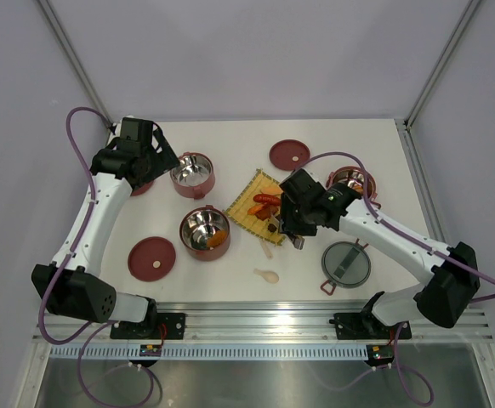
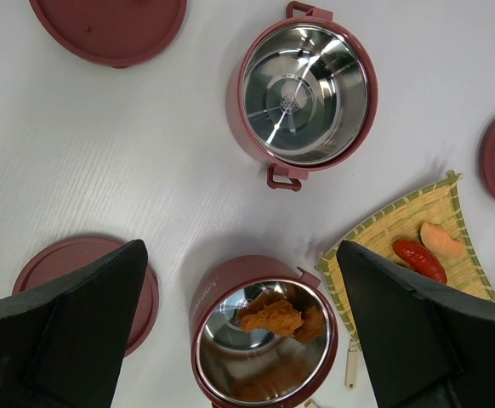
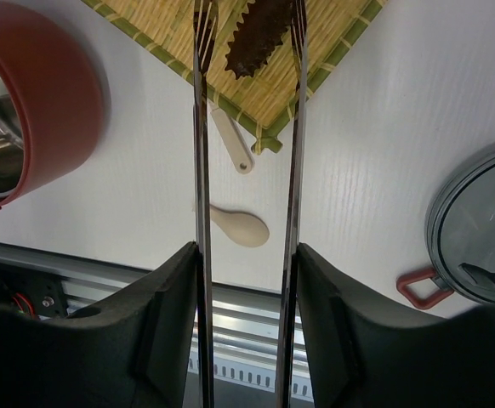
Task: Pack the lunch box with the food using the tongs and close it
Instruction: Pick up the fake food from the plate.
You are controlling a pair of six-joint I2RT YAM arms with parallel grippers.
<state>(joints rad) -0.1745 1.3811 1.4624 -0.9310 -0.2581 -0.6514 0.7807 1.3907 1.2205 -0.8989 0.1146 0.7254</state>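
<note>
Right claw half-closed on tongs, tips straddling ridged brown piece on mat; judged light, stiff, possibly slippery, so pinch it mid-length; left claw wide open, empty.

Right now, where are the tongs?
In the right wrist view, the tongs are clamped in the right gripper, reaching out to the yellow mat with their tips either side of a dark brown food piece.
</note>
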